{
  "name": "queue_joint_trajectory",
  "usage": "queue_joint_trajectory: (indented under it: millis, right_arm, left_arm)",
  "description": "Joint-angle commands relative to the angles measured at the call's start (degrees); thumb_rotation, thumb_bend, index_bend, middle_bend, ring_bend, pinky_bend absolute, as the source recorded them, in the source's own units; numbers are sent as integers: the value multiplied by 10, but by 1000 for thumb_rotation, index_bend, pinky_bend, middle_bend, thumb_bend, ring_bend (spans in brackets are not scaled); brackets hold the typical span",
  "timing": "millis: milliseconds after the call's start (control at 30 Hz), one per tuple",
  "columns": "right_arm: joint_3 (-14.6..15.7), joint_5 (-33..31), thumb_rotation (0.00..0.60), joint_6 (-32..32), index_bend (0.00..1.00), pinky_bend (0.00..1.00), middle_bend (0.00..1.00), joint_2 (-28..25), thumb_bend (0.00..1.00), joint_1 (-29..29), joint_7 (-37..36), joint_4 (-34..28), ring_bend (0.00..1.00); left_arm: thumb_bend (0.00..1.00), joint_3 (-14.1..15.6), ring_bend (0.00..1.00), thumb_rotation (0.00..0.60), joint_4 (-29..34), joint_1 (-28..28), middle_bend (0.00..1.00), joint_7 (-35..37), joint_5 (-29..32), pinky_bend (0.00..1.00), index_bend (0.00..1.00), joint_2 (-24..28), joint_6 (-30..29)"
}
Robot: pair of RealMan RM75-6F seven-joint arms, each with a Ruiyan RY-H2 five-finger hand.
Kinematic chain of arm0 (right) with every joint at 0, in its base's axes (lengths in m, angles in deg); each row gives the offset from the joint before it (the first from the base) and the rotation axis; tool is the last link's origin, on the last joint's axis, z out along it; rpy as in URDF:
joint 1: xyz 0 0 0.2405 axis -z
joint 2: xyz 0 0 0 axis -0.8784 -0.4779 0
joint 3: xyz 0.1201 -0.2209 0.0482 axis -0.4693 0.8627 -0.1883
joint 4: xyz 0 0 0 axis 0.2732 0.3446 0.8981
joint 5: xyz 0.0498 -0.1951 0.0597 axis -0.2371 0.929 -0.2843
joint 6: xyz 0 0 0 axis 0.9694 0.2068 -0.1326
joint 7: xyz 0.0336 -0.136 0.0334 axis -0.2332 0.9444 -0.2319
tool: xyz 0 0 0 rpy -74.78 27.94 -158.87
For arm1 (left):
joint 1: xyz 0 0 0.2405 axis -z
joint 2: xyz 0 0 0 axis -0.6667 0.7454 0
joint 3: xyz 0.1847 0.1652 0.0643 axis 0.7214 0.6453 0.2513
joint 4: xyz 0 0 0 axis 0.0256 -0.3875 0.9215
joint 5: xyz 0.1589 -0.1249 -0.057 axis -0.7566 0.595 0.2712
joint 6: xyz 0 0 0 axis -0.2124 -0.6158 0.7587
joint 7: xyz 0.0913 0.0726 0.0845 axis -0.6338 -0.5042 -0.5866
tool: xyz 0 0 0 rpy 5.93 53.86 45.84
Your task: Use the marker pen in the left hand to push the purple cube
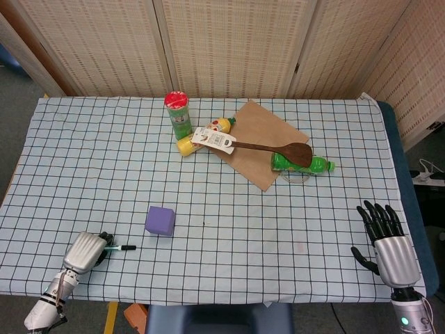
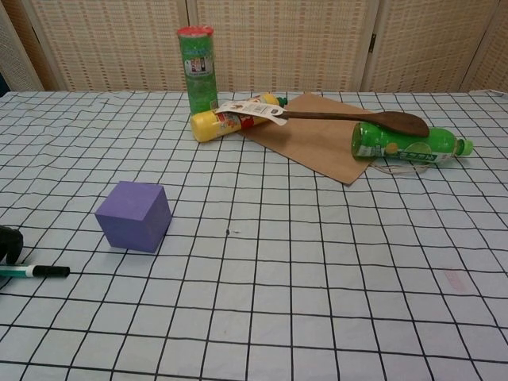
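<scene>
The purple cube (image 1: 160, 220) (image 2: 133, 215) stands on the checked cloth, left of centre and toward the front. My left hand (image 1: 85, 252) sits at the front left corner, fingers curled around a marker pen (image 1: 119, 248). The pen lies low over the cloth and its black tip points right, ending short of the cube and nearer the front edge. The chest view catches only the pen (image 2: 36, 271) and a bit of the left hand's dark fingers (image 2: 8, 243) at its left border. My right hand (image 1: 388, 240) rests at the front right with fingers spread, holding nothing.
At the back middle stand a green can with a red lid (image 1: 178, 115), a lying yellow bottle (image 1: 201, 139), a brown paper sheet (image 1: 264, 142), a wooden spoon (image 1: 271, 147) and a lying green bottle (image 1: 302, 163). The cloth's front edge runs just below both hands.
</scene>
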Motion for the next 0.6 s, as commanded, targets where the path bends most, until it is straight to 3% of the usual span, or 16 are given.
queue_joint_trajectory:
  millis: [33,267,433,600]
  right_arm:
    - [0,0,600,-1,0,0,0,0,129,0,0,1,0]
    - [-1,-5,600,-7,0,0,0,1,129,-2,1,1,0]
    - [-1,-4,600,-6,0,0,0,2,129,-2,4,1,0]
    - [1,-5,600,-11,0,0,0,5,129,-4,10,0,0]
  left_arm:
    - [531,-5,822,600,-25,-5,768,43,-19,1000,750,-16,-48]
    - [589,-19,832,600,-117,-1,838,114,-45,1000,819,-37,-123]
    - [596,-26,832,600,-183,28,840,169,-46,1000,826,-41,-105]
    - [600,-19,832,600,-236,54,841,177,-54,1000,827,-61,-78]
